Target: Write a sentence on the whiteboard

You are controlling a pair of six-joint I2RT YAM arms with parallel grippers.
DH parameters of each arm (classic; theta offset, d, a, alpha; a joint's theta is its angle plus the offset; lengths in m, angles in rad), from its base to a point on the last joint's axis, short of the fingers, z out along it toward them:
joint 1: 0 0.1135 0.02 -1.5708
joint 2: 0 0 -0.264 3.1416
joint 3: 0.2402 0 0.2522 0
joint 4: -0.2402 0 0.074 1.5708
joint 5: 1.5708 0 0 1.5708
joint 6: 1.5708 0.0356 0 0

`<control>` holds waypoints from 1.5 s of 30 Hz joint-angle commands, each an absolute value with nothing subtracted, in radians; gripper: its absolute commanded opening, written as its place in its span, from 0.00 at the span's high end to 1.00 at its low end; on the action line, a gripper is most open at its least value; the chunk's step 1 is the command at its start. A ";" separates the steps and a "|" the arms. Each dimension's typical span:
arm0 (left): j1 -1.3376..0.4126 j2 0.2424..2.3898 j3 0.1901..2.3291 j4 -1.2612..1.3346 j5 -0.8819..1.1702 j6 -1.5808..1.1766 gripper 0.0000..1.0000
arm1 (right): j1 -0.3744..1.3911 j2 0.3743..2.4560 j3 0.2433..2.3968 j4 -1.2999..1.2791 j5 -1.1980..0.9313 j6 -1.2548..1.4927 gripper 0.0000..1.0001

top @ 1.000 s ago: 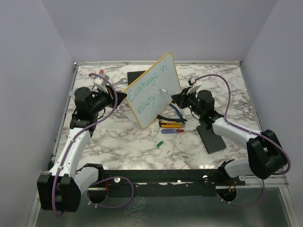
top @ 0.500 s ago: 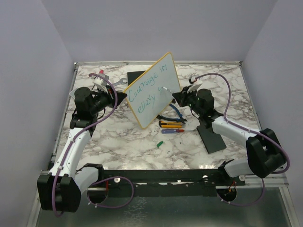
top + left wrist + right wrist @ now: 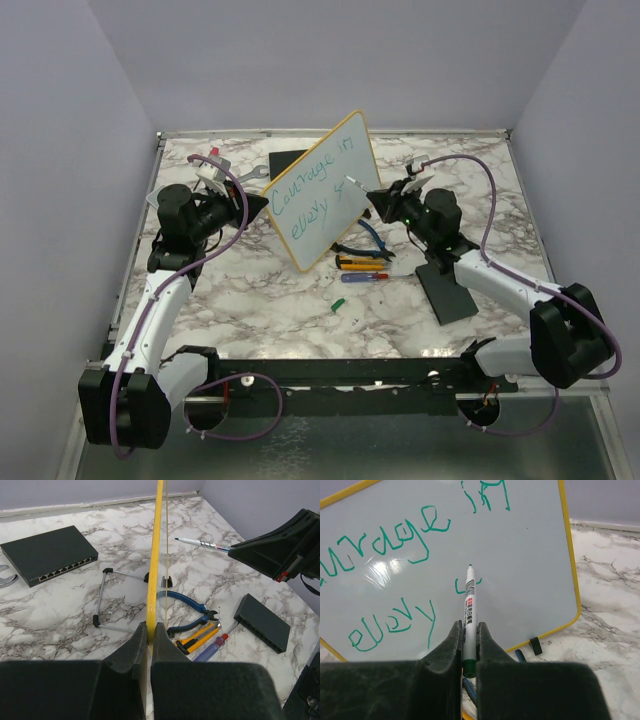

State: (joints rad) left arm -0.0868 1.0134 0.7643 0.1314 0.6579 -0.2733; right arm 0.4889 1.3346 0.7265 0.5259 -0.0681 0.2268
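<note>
Start of sentence [image 3: 395,545] beyond left edge

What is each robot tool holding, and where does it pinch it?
The left tool pinches the whiteboard by its yellow rim. The right tool pinches the marker at its rear end.

Left hand [image 3: 260,207] grips whiteboard [image 3: 324,226]; right hand [image 3: 375,197] holds marker [image 3: 353,183].

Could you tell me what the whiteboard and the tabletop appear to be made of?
Whiteboard: smooth glossy white panel, judging by the glare patch; yellow rim probably plastic. Tabletop: marble-look, grey veins on white, possibly printed laminate rather than stone.
</note>
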 commanded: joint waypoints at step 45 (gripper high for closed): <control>-0.093 0.994 0.758 0.142 0.673 -0.258 1.00 | 0.485 1.435 0.688 0.506 -0.061 0.211 0.99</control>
State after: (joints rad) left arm -0.0872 1.0115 0.7639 0.1310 0.6579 -0.2737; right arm 0.4843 1.4094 0.6907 0.5365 -0.1101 0.2161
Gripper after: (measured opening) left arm 0.020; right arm 0.064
